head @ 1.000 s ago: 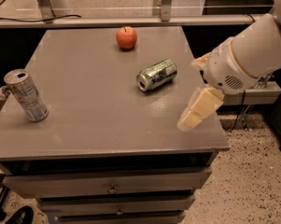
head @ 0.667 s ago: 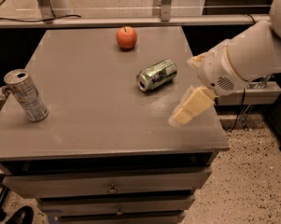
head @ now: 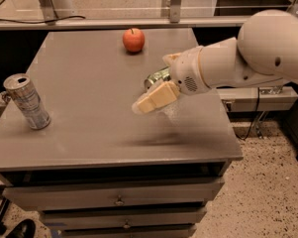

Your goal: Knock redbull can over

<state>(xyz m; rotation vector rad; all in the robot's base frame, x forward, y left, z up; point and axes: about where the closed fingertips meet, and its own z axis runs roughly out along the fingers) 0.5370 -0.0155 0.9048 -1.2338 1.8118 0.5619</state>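
Redbull can (head: 27, 103): slim silver can with blue-grey patches, standing upright near the left edge of the grey table (head: 94, 133), its open top rim visible; it has not moved over the last second and nothing touches it. Gripper (head: 149, 101): over that same second it has swept from the table's right edge leftward to about mid-table, and it now hovers above the surface, still well apart from the redbull can; it is fully open. The sweep brings the white arm (head: 267, 48) across the lying green-and-silver can (head: 157, 77), now largely hidden behind the wrist. Judged from this, the approach is under way but the knock itself is not yet made, and the remaining travel runs left across bare tabletop. The red apple (head: 133, 39) sits at the far side, unchanged. No brand name, label text or other writing can be read on either can.
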